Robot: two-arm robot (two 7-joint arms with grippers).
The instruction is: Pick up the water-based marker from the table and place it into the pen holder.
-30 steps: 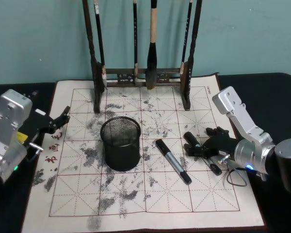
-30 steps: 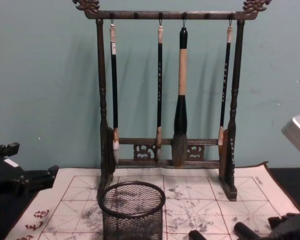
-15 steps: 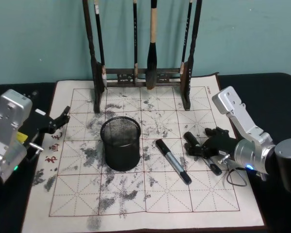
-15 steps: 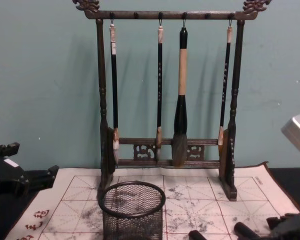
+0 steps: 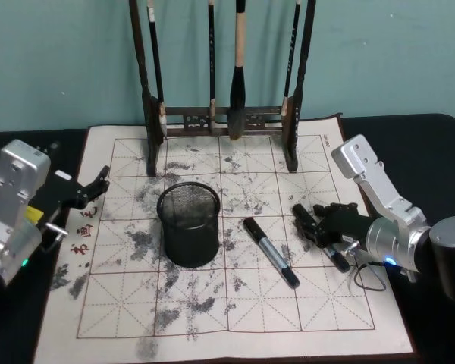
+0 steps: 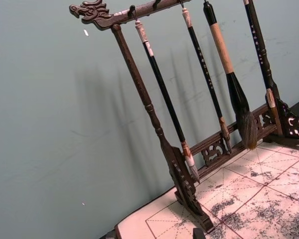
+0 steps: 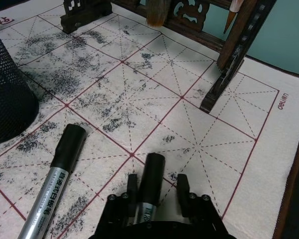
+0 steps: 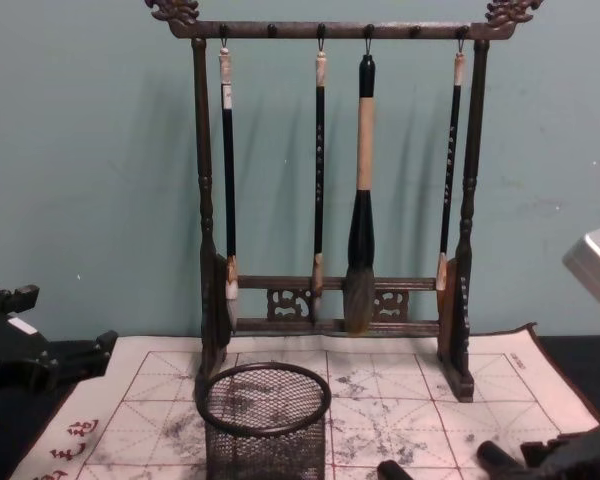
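My right gripper [image 7: 157, 181] has its fingers spread around the water-based marker [image 7: 152, 172] on the surface. I'd clamp mid-barrel and keep it level, then lift toward the pen holder [image 5: 188, 224] off to their left. The left gripper [image 5: 100, 189] is parked, fingers apart.

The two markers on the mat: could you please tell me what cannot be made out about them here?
- Straddled marker, between the fingers of the open right tool: barrel print hidden under the tool, right wrist view.
- Free marker: label's lower part cut off by that view's bottom edge, too small in head view.
- Both: bodies cut off by chest view's bottom edge.
- Left tool idles at the mat's left edge.
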